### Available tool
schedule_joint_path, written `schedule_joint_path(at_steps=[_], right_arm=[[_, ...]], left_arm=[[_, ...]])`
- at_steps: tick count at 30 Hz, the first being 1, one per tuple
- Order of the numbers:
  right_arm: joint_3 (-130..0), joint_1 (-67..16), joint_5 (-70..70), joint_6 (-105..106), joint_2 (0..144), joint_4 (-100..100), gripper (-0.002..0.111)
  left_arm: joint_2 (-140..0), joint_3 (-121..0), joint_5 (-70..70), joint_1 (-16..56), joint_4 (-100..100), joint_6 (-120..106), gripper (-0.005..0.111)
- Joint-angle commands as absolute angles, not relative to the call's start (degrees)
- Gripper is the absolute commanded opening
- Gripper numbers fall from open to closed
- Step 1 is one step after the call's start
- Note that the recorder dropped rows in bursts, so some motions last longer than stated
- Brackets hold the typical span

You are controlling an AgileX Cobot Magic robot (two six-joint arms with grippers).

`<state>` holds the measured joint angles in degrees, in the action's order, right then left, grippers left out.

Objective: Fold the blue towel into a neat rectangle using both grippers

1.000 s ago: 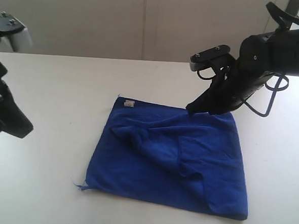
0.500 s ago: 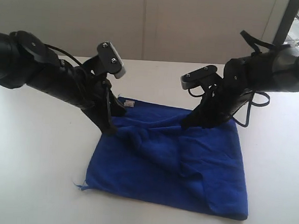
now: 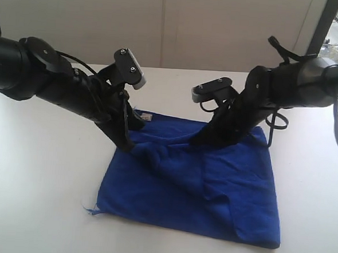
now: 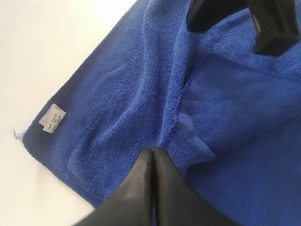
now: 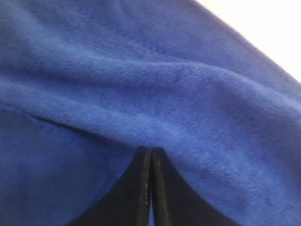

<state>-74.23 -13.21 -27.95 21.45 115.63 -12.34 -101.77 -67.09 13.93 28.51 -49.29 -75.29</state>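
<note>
The left gripper [image 4: 154,149] has its two black fingers pressed flat together, tips in the air above the blue towel [image 3: 211,186]. No gap shows between them, and I cannot tell whether any cloth is caught in the seam. The right gripper [image 5: 151,149] also has its fingers together, tips touching a soft fold near the towel's far edge. In the exterior view the arms lean in from either side, their tips near each other over the far half of the cloth. The left tip is just beside the corner with the white label [image 4: 51,117].

The towel lies on the white table [image 3: 33,187], roughly square, doubled over but rumpled. A loose flap runs diagonally across the middle. A short thread [image 3: 88,209] sticks out at the near left corner.

The step in hand looks like taking hold of the far edge for another fold. The next move calls for both grippers to get a sure pinch of cloth, then lift and carry that edge evenly toward the near side so the flap flattens. No container is in view.
</note>
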Motion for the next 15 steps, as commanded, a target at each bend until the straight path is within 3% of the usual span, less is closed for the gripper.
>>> schedule_joint_path(at_steps=[1,9,15], right_arm=[[-74.59,-16.9,-30.1,23.99,115.66,-13.49,0.0],[-74.59,-24.79,-29.74,25.43,115.66,-13.49,0.0],[-74.59,-29.16,-28.85,25.43,116.38,-13.6,0.0]], left_arm=[[-101.41,-67.4,15.07,25.15,-44.0,-67.49,0.0],[-100.97,-67.4,22.86,14.93,-36.19,-60.07,0.0],[-100.97,-67.4,23.64,12.72,-36.19,-60.07,0.0]])
